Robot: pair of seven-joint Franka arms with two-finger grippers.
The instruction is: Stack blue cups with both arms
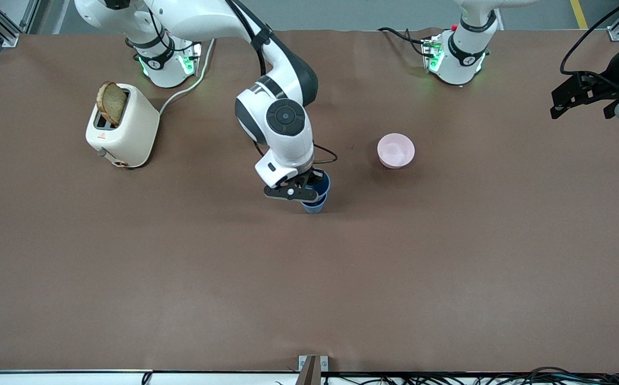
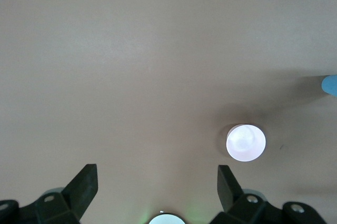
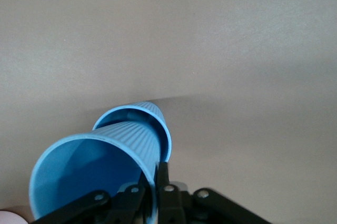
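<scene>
Right hand (image 1: 309, 193) is clenching the upper blue cup (image 1: 320, 185), nested in the lower blue cup (image 1: 314, 206); left hand (image 1: 582, 101) is waiting released; no readable labels.

High front cam, wrist cams facing tabletop (image 1: 309, 278)

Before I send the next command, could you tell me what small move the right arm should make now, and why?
Probably open the right gripper and lift clear. It is shut on the rim of the upper blue cup, which already sits inside the lower blue cup on the table. The left gripper waits open high above the table.
</scene>
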